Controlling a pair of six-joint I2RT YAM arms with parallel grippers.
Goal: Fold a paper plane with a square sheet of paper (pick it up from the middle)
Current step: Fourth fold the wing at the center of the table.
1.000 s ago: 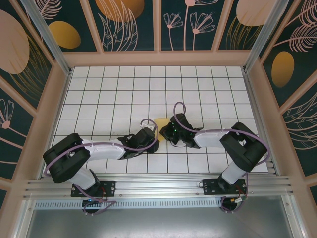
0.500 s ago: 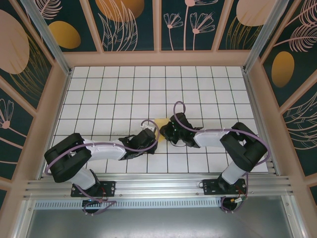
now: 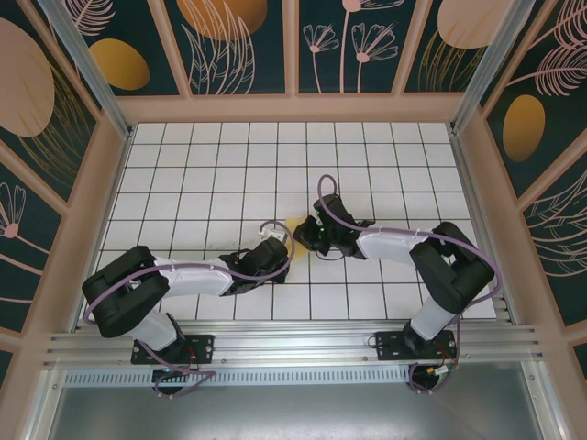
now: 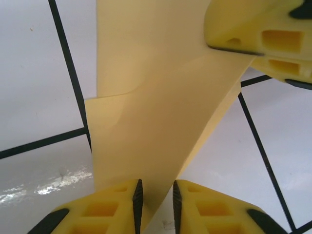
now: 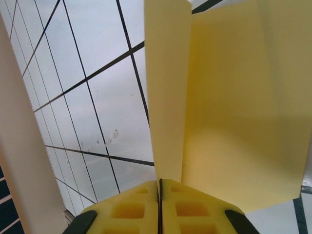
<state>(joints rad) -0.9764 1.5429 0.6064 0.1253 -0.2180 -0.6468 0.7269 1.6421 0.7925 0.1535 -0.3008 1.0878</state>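
The square sheet of paper (image 3: 295, 225), pale yellow and partly folded, is held up over the table between my two grippers. My right gripper (image 5: 159, 187) is shut on a folded edge of the sheet (image 5: 234, 107), which rises from between its closed pads. My left gripper (image 4: 156, 200) stands slightly open around the sheet's lower point (image 4: 156, 112); the paper lies against the left pad, with a gap on the right. In the top view the left gripper (image 3: 275, 261) sits just below and left of the right gripper (image 3: 307, 234). The right gripper's yellow fingers (image 4: 253, 29) also pinch the sheet's far end.
A white gridded table (image 3: 220, 174) lies under both arms, walled by pink frames with dark floral panels (image 3: 238, 46). A metal rail (image 3: 293, 344) runs along the near edge by the arm bases.
My right gripper has moved a little up and away with the sheet. The left gripper has barely moved, its jaws narrower than a second ago.
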